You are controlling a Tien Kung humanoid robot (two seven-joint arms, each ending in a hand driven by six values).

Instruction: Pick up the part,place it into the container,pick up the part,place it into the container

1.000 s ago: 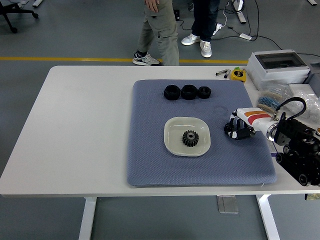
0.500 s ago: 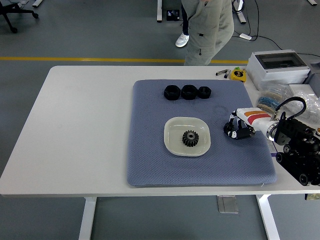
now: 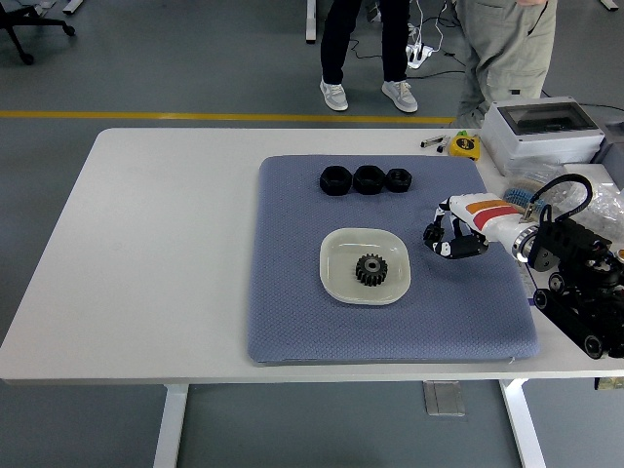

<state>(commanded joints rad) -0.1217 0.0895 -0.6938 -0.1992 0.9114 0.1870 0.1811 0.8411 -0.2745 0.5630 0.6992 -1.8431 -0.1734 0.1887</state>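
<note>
Right hand is being held low over the blue-grey mat, just to the right of the shallow white container, with its black fingers curled downward; whether anything is being pinched between them cannot be told, since the fingertips are seen only as a dark cluster. One part, a dark toothed gear, is lying flat inside the container, a little right of its middle. Three more black parts are sitting in a row on the far part of the mat, close beside one another, well apart from the hand. The container is resting near the middle of the mat, and the mat is being borne by the right half of the white table.

The right arm is coming in from the picture's right edge, its white forearm cover marked with orange and red bands. Beyond it, at the table's far right corner, a grey box with a clear lid is standing, and a small yellow tool is lying just left of that box. At the table's far side the legs of two people are being seen: one in dark trousers, one in light trousers.
</note>
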